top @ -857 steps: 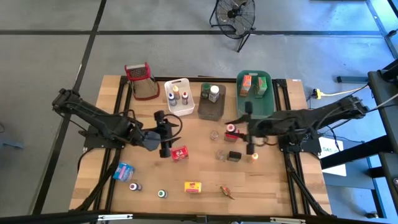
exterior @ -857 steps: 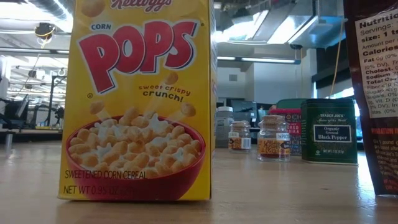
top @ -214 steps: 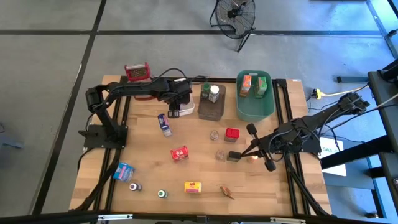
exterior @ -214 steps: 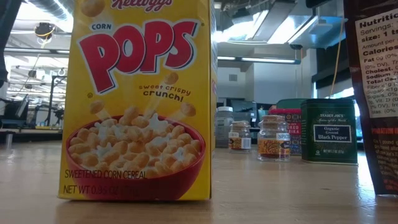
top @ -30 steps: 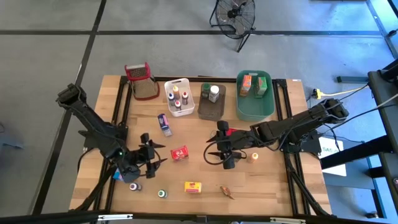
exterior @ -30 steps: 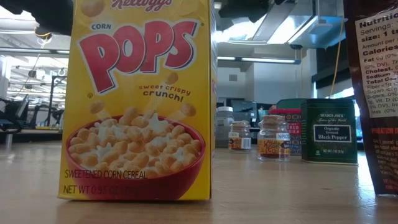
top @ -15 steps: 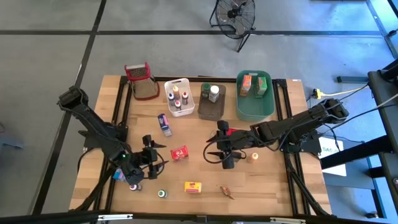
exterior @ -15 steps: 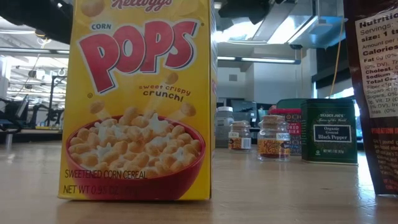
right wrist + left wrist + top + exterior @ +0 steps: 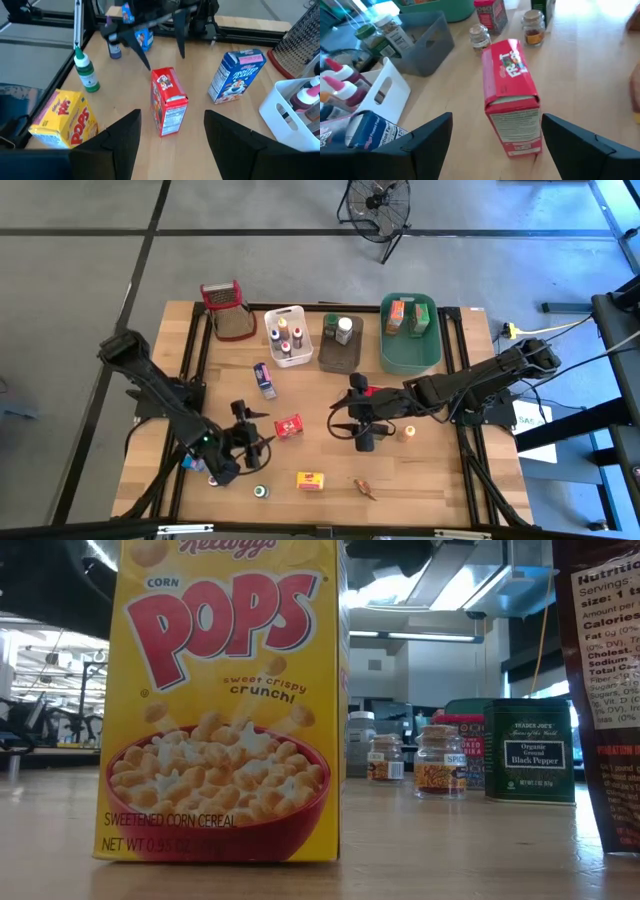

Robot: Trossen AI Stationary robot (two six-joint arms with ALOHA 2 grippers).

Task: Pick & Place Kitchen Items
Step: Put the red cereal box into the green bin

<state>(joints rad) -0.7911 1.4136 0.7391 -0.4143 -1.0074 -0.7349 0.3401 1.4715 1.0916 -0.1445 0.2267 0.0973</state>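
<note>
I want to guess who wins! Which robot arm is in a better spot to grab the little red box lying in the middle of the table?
Probably the left. Its left gripper sits open right beside the red box. The right gripper is open too and faces it, but from farther off.

The left gripper [image 9: 252, 442] has slid nearer the table's front edge — right arm moved too.

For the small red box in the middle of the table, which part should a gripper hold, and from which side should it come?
Hold the red box across its two broad printed faces, near mid-height, coming from the side where the left gripper is. It stands upright, tall and narrow, with bare table around it. Both open grippers face it; the right gripper is opposite.
</note>
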